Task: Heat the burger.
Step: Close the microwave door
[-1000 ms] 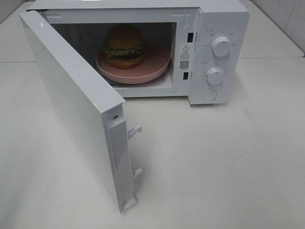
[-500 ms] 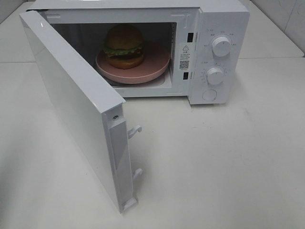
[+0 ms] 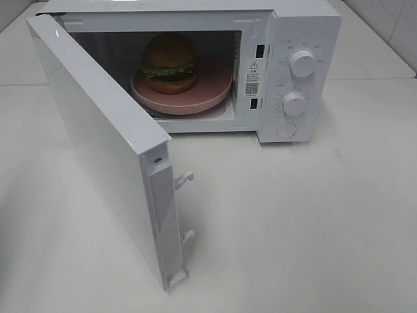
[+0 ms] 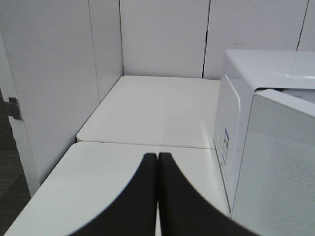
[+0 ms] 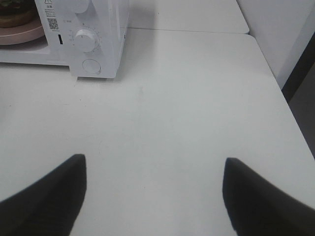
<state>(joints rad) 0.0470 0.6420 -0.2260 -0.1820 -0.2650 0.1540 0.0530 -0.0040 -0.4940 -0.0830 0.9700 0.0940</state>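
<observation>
The small round burger with glossy brown bun and green lettuce [image 3: 169,63] is seen on a flat round pink plate [image 3: 215,91] inside the white microwave oven [image 3: 306,26], whose door [image 3: 98,143] is swung wide. The left gripper [image 4: 157,157] is pressed together, empty, outside that door, well apart from the burger; the right gripper [image 5: 153,161] is spread wide above the white table [image 3: 293,222]

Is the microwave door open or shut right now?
Open. The door is swung wide, its latch hooks exposed, and the burger sits in plain view on the pink plate inside.
</observation>
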